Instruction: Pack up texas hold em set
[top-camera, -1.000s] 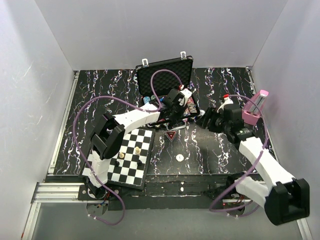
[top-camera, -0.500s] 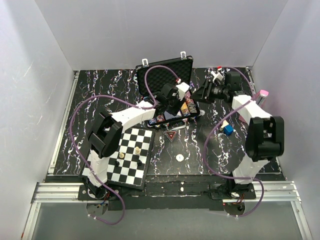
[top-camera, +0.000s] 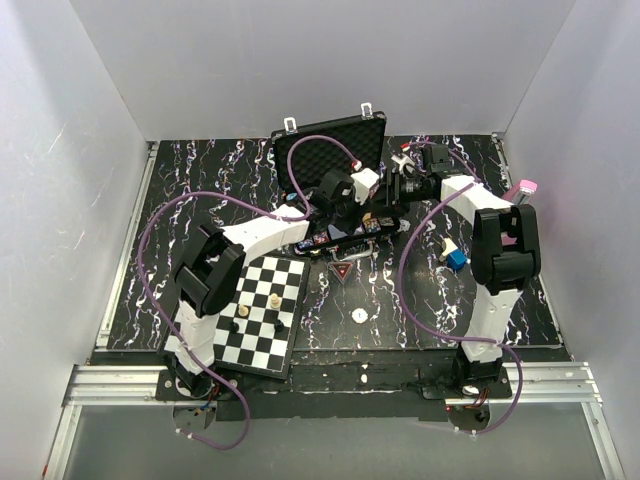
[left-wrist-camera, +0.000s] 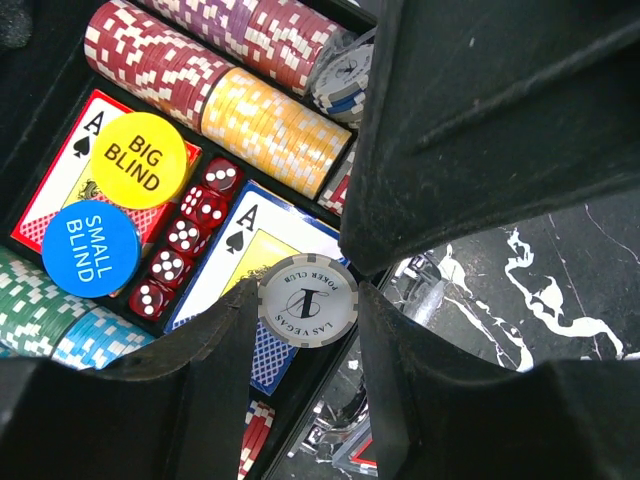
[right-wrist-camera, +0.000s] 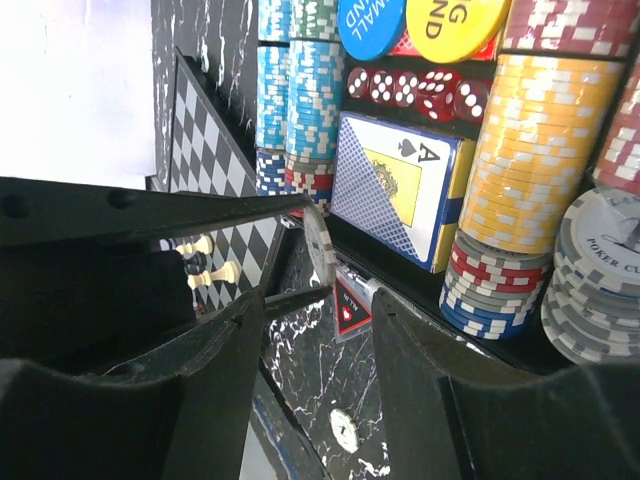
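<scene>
open black briefcase (top-camera: 330, 150), chip rows (left-wrist-camera: 270, 120), dice (left-wrist-camera: 185, 235), grey chip (left-wrist-camera: 307, 300) gripped

Smooth grey chip (left-wrist-camera: 307, 302), glossy translucent red dice (left-wrist-camera: 185, 240), matt black foam lid lining (top-camera: 320, 160).

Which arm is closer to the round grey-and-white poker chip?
Left. The left end effector pinches the round grey-and-white poker chip; the right end effector hovers open nearby, not touching.
</scene>
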